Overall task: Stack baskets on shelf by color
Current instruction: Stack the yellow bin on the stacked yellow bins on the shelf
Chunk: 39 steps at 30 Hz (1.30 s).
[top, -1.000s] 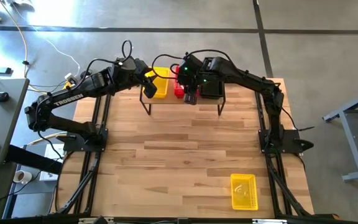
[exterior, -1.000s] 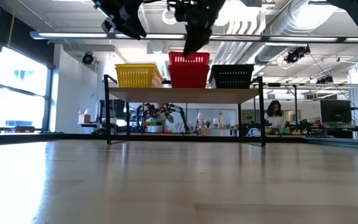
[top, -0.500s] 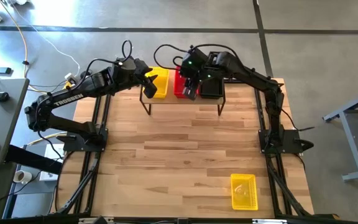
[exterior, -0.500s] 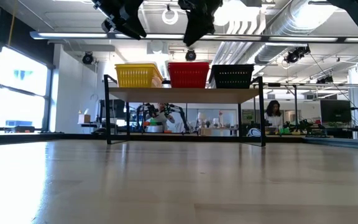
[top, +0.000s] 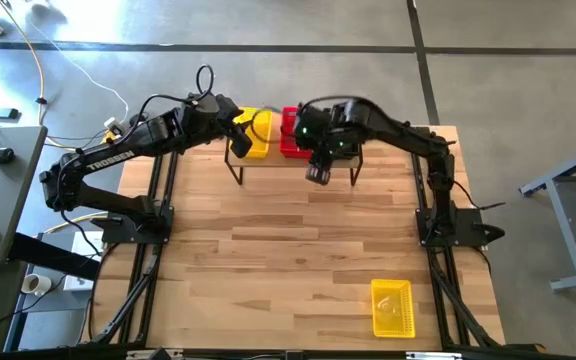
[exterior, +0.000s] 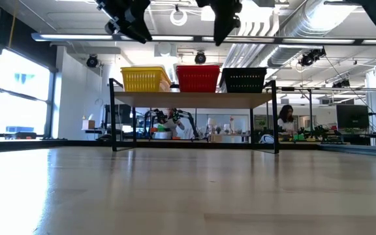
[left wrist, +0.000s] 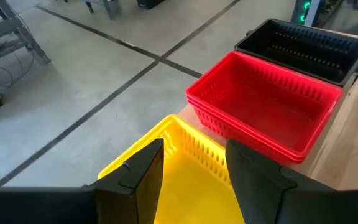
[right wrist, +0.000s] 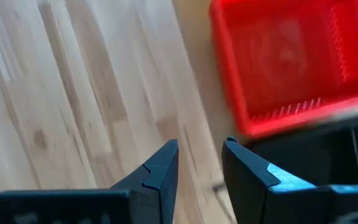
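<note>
High view: shelf [top: 298, 163] at the table's [top: 288, 260] twelve o'clock edge, carrying yellow basket stack [top: 256, 135] and red basket stack [top: 292, 132]; left gripper [top: 239, 141] over the yellow stack; right gripper [top: 317, 174] above the shelf's near edge; lone yellow basket [top: 392, 307] lying at five o'clock, well apart. Low view: yellow, red and black basket stack [exterior: 244, 79] side by side on the shelf plank, both grippers hanging above. Left wrist view: fingers [left wrist: 143, 177] parted and empty above the yellow stack, red and black beyond. Right wrist view: fingers [right wrist: 160, 168] parted, holding nothing, over the plank beside the red stack.
</note>
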Each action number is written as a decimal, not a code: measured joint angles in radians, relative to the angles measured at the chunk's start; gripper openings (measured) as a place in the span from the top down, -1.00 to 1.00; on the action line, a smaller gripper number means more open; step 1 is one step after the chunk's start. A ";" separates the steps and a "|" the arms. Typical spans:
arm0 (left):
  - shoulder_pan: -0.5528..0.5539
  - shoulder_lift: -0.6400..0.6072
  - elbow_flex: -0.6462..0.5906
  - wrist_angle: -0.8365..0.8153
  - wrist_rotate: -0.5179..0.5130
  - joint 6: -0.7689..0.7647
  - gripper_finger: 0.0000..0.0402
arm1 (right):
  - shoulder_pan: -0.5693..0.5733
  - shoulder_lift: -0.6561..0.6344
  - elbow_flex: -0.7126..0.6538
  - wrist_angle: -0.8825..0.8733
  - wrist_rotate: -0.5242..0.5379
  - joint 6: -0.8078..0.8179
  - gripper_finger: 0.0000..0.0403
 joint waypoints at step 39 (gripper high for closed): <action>-0.079 0.000 0.000 -0.218 0.212 -0.405 0.19 | 0.655 -0.673 -1.075 0.291 -0.093 1.273 0.47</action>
